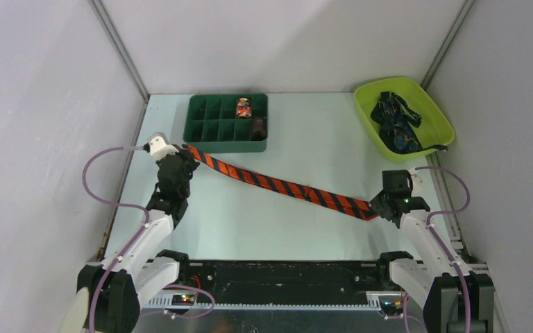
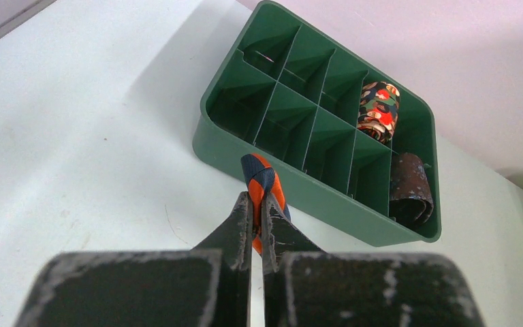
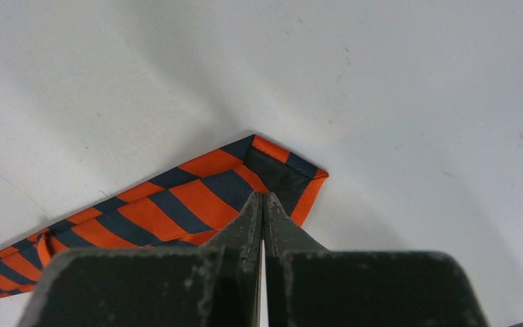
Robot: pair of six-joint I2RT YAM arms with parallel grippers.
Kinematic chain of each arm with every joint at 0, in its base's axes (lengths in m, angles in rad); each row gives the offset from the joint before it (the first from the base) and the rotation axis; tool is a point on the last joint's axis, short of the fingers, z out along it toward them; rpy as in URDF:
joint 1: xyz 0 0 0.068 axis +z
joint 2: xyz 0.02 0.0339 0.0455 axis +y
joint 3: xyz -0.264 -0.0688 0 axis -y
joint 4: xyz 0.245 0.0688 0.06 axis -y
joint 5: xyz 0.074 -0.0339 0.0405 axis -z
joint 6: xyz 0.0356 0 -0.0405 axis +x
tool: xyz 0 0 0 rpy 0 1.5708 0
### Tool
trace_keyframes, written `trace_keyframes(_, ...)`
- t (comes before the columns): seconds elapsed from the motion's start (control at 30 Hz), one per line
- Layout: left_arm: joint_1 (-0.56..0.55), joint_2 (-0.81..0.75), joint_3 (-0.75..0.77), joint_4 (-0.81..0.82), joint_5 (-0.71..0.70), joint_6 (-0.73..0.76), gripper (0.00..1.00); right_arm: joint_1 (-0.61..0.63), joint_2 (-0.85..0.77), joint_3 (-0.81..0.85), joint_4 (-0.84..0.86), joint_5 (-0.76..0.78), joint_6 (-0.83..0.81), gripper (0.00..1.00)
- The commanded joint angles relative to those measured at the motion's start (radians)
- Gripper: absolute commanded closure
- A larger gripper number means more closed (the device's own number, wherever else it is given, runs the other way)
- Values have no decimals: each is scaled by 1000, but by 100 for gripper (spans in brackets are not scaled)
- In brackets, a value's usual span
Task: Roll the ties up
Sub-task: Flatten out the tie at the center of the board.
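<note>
A red-orange tie [image 1: 284,186] with dark diagonal stripes stretches across the table between my two grippers. My left gripper [image 1: 186,154] is shut on its narrow end, which pokes out above the fingertips in the left wrist view as a small fold of tie [image 2: 262,176] over the gripper [image 2: 259,204]. My right gripper [image 1: 378,207] is shut at the wide pointed end. In the right wrist view that end of the tie [image 3: 197,197] is slightly lifted off the table at the gripper [image 3: 263,197], its dark lining showing.
A green compartment tray [image 1: 201,142] at the back holds a colourful rolled tie [image 1: 243,108] and a dark rolled tie [image 1: 258,127]. It sits just beyond my left gripper. A lime bin [image 1: 430,104] at the back right holds dark navy ties [image 1: 395,121].
</note>
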Motion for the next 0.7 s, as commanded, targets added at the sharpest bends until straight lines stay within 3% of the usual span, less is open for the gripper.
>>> trace_keyframes(0.0,9,-3,9,15,-15,-14,100,2,-4,-20,-6,35,23,100)
trace_keyframes(0.67,10,-8,9,1,-53,-18,100,-1,77,-47,128,-28,17,100)
